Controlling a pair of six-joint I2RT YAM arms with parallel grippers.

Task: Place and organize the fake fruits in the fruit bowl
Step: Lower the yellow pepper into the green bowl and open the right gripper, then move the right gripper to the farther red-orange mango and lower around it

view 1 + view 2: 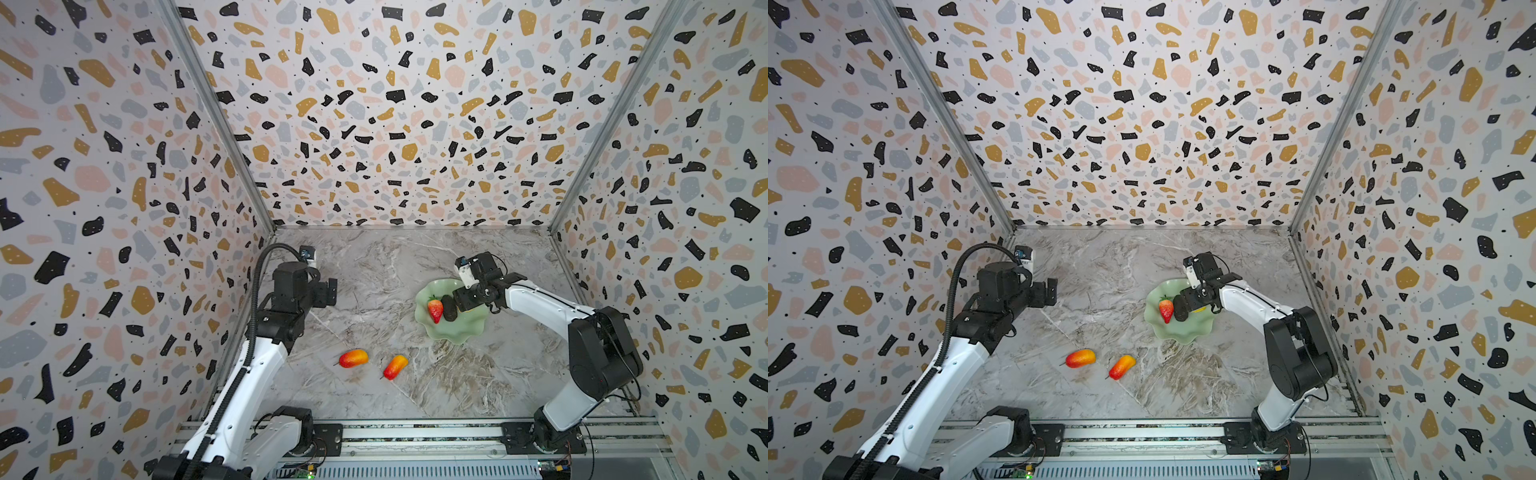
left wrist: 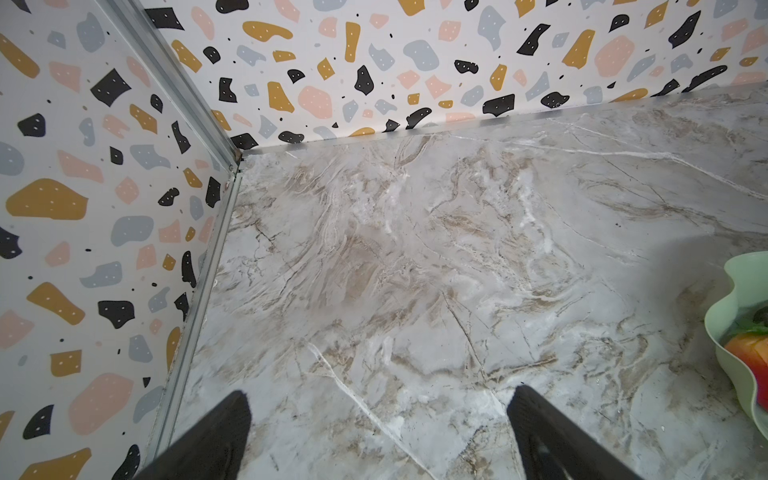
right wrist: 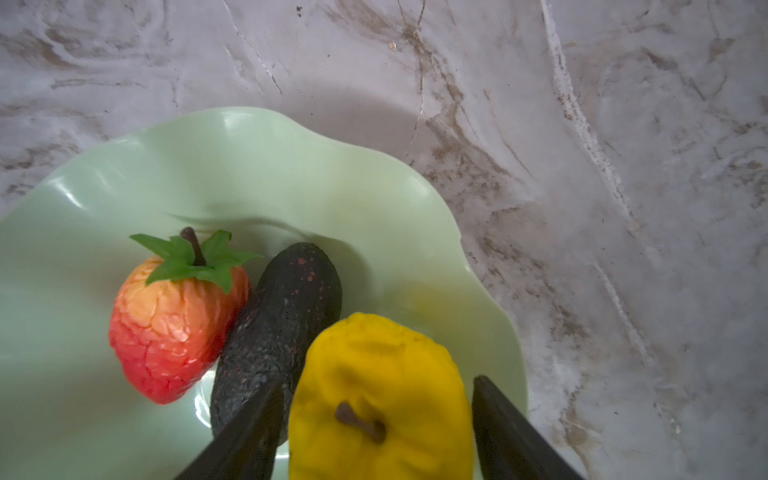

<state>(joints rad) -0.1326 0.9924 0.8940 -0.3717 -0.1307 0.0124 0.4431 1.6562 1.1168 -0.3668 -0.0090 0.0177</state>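
**Q:** What is in the bowl (image 1: pixel 455 332), and what is left out?

**A:** The bowl stands right of centre on the table (image 1: pixel 374 266). Inside it, at 9 o'clock, lies the strawberry (image 1: pixel 435 309). The avocado (image 1: pixel 449 308) lies against it, toward centre. The yellow fruit (image 3: pixel 382 399) is at the avocado's 3 o'clock, over the bowl's floor, between the fingers of the right gripper (image 3: pixel 378 384). Mango A (image 1: pixel 353 358) and mango B (image 1: pixel 395 366) lie on the table at about 7 o'clock of the bowl, near each other and well clear of its rim.

**Q:** How far along is the task?

**A:** As I judge it, two fruits are placed, a third is being delivered, and two are not yet fetched. Any tidying inside the bowl also remains.

**Q:** Is the yellow fruit gripped?

**A:** The right wrist view shows a finger close on each flank. I cannot tell whether they press it or have let go, nor whether it rests on the bowl.

**Q:** How are the arms posed?

**A:** The right arm reaches from its base at the bowl's 5 o'clock and crosses the rim at 3 o'clock, pointing toward 9. The left gripper (image 2: pixel 380 392) hangs over bare table at the bowl's 9 o'clock, well apart, fingers spread wide with nothing between. The mangoes lie at its 5 o'clock, so they probably fall to it.
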